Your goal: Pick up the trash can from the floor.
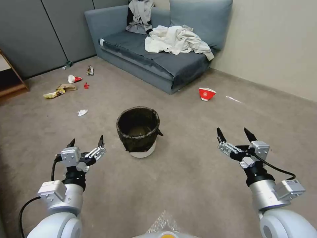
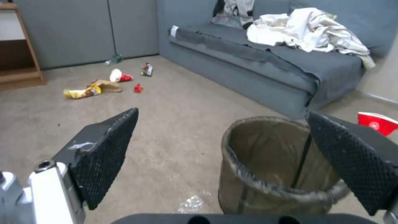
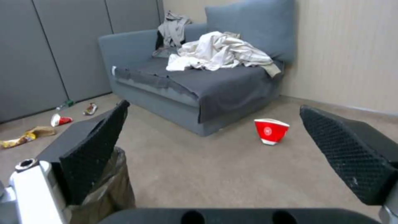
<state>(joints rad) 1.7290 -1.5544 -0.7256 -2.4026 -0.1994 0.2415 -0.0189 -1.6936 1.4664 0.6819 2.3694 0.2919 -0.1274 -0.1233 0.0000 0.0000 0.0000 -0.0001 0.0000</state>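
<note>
Where pincers (image 1: 86, 142) gape, trash can (image 1: 137, 131) unflanked.

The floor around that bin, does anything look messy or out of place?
Yes. Litter lies on the carpet, not in the upright trash can: a tipped red-and-white paper bowl by the sofa, wrappers, a tipped cup and crumpled paper.

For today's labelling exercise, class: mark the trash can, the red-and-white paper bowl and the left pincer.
trash can (image 1: 137, 130): head view, on its dark liner wall.
red-and-white paper bowl (image 1: 206, 94): head view, on its red side.
left pincer (image 1: 86, 142): head view, midway between its open fingertips.
</note>
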